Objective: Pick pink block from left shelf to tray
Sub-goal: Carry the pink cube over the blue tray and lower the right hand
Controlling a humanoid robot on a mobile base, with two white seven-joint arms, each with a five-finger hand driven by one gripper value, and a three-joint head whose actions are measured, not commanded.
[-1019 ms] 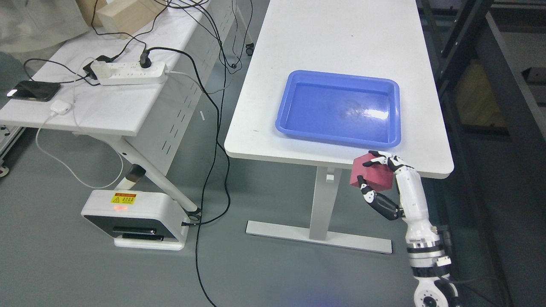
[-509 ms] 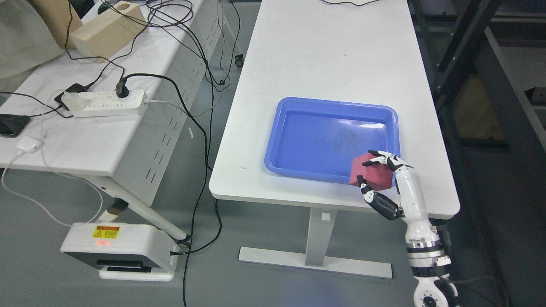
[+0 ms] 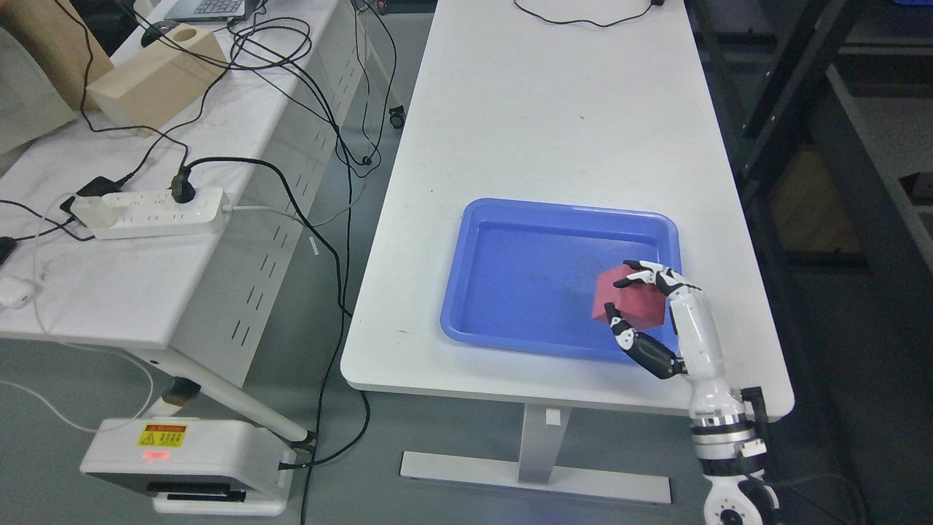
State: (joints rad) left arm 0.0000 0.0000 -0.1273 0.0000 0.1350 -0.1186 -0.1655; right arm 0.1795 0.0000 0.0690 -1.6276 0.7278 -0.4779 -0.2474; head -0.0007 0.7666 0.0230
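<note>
Pink block [image 3: 631, 298] clasped in right hand [image 3: 641, 310], over blue tray [image 3: 510, 219] near corner

A white table [image 3: 554, 109] is seen running from the centre toward twelve o'clock, with a black cable [image 3: 583, 18] laid across its far end. At nine o'clock a second white table [image 3: 168, 270] is placed, on which a white power strip [image 3: 149, 213] is laid with a black plug [image 3: 182, 192] fitted into it. At eleven o'clock a pale wooden block [image 3: 157, 76] is set among tangled black cables [image 3: 291, 44]. A white cable adapter [image 3: 14, 293] is seen at the left edge. On the grey floor at seven o'clock a white device [image 3: 186, 467] with a yellow warning label [image 3: 162, 435] is stood. Dark shelving [image 3: 838, 146] is seen at three o'clock.
</note>
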